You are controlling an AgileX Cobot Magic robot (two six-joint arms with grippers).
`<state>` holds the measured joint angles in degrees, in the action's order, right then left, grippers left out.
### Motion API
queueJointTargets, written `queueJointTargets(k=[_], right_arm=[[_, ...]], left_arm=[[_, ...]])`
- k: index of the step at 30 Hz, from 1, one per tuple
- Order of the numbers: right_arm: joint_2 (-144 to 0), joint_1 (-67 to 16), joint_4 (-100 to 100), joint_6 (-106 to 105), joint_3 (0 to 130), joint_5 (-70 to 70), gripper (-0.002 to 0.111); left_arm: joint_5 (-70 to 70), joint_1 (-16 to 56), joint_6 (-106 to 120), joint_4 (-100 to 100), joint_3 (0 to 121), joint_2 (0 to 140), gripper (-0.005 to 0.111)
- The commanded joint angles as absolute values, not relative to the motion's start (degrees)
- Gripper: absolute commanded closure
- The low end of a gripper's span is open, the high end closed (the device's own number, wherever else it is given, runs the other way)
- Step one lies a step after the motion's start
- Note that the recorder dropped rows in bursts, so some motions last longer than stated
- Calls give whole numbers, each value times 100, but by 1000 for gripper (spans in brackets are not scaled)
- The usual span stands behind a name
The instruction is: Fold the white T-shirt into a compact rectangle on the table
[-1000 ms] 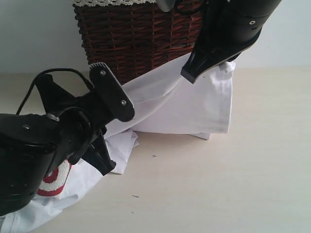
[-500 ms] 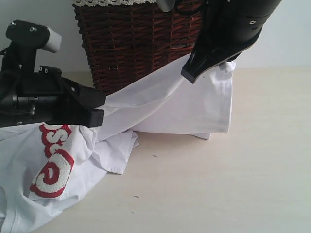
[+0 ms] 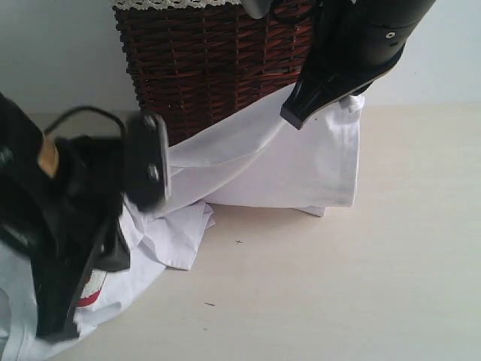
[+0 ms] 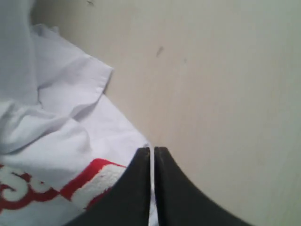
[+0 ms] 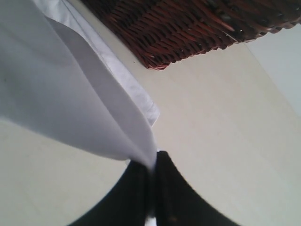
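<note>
Starting with the exterior view, the white T-shirt [image 3: 301,165] lies over the left and middle of the table [image 3: 361,286]. It is in front of a dark red-brown wicker basket [image 3: 218,68] with a lace trim [image 3: 173,4] along its top edge. On the right, part of the shirt is lifted off the table and hangs as a flat sheet from the right gripper [image 3: 293,116]. The gripper's dark tip sits against the cloth's upper edge, just in front of the basket's lower right corner. From there the cloth slopes down to the left and bunches into folds near the middle. It then runs under the left arm [image 3: 68,226], a blurred black mass filling the lower left. A small piece of the red emblem [image 3: 92,289] shows beside that arm, and a few tiny dark specks dot the pale table.

The left wrist view shows the left gripper [image 4: 153,153] well above the shirt's edge where it meets the table. Its two dark fingers [image 4: 136,188] are pressed almost flat together with only a thin gap between them, and it is not holding the shirt. Beside the fingers runs a red band [image 4: 89,176] with puffy white lettering, and farther off a rumpled hemmed flap [image 4: 75,80] of the shirt rests on the table.

The right wrist view shows the right gripper's fingers [image 5: 136,197] closed tight on a fold of the white cloth, which comes out of the pinch and fans wide. The basket's woven base stands beyond it on the table.
</note>
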<state>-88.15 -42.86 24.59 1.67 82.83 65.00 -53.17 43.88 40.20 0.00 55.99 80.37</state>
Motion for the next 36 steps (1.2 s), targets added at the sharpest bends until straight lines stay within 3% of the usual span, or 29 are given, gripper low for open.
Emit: queueJointTargets(k=[1, 5, 7, 13, 19, 26, 32, 36], right_arm=[[-8794, -4251, 2469, 161, 8329, 6477, 108], [-8794, -4251, 2451, 161, 8329, 6492, 108], [-8794, -4251, 2451, 161, 8329, 6492, 108], [-8794, -4251, 2450, 161, 8329, 6467, 108], [-8794, -4251, 2412, 161, 8329, 6453, 108], [-8794, -4251, 2412, 161, 8329, 6453, 108], [-8794, -4251, 2412, 161, 8329, 6464, 108], [-8794, -4251, 2412, 161, 8329, 6464, 108]], left_arm=[[-5317, 5698, 3823, 2440, 4934, 8233, 84], [-4385, 6183, 2973, 3482, 4491, 8430, 43], [-3784, 6188, 2085, 4491, 4275, 8518, 35], [-4361, 5979, 1008, 5347, 4214, 9043, 59], [-2871, 5370, 1008, 5627, 4239, 9242, 57], [-2689, 4658, 1043, 5796, 4474, 9582, 58], [-2466, 4451, 1043, 6130, 4550, 9980, 59], [-2466, 4451, 1043, 6272, 4640, 10183, 70]])
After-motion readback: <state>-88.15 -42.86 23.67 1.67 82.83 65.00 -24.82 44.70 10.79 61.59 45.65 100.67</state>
